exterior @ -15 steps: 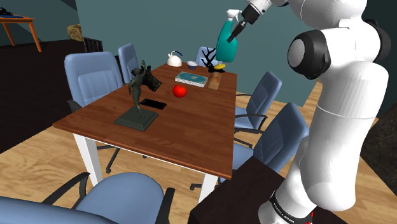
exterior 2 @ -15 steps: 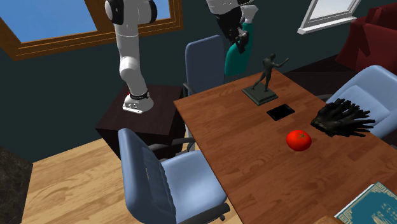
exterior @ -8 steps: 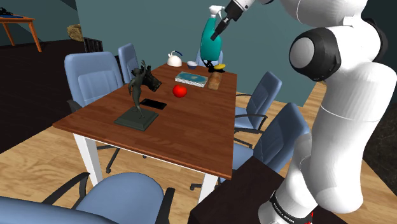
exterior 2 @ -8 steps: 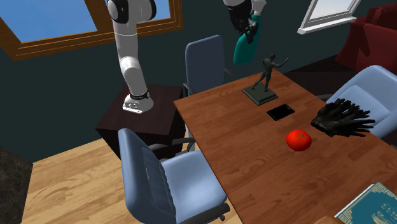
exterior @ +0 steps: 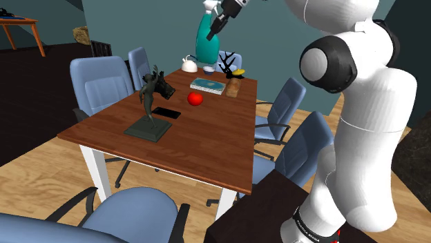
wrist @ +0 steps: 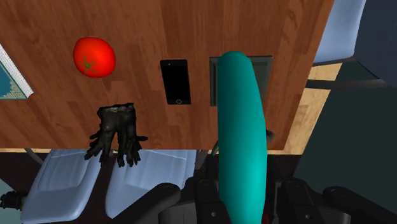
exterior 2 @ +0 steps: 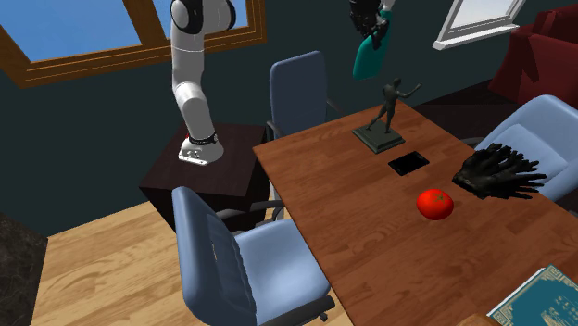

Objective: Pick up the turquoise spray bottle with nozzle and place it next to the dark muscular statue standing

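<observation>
We see a brown wooden table (exterior: 204, 146) on white legs, standing on a floor (exterior: 41, 181) of light wood planks. Blue office chairs ring it: one (exterior: 103, 84) on the far side in the shoulder view, another (exterior: 138, 215) at the near end, two more (exterior: 304, 148) along the view's right. The walls (exterior: 138, 24) are dark teal. In the second exterior view a wood-framed window (exterior 2: 83, 28) shows blue sky, a white-framed window (exterior 2: 477, 18) sits at upper right, and a dark red sofa (exterior 2: 542, 51) stands below it.
</observation>
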{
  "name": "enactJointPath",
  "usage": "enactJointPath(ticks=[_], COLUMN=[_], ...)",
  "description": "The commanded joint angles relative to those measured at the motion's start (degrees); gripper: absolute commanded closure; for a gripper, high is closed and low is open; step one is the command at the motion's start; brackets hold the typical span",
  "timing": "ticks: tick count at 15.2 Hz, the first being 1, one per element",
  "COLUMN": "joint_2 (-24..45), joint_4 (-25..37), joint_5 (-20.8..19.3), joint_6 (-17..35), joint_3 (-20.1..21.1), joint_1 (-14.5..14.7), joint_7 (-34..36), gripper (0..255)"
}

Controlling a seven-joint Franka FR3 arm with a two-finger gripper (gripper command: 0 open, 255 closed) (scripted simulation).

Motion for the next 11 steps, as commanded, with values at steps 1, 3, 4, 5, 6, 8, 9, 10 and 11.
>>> enactJointPath(ticks=[1,3,4,5,6,8,9,10,11], joint_2=[1.6,3.9,4.7,4.0,3.4,2.3,1.8,1.4,0.9], joint_4=[1.4,4.2,5.1,3.4,1.8,-1.3,-2.7,-4.1,-5.4], joint_5=[0.7,1.9,2.3,1.7,1.2,0.2,-0.2,-0.7,-1.0], joint_6=[0.6,0.4,0.3,1.4,2.6,4.7,5.7,6.7,7.7], joint_3=[0.8,1.8,2.1,1.9,1.7,1.3,1.2,1.0,0.9], joint_1=[0.6,0.3,0.2,1.2,2.1,3.8,4.6,5.4,6.0], joint_7=[2.0,4.0,4.5,4.3,4.0,3.6,3.4,3.2,3.0], gripper=[255,255,255,255,255,255,255,255,255])
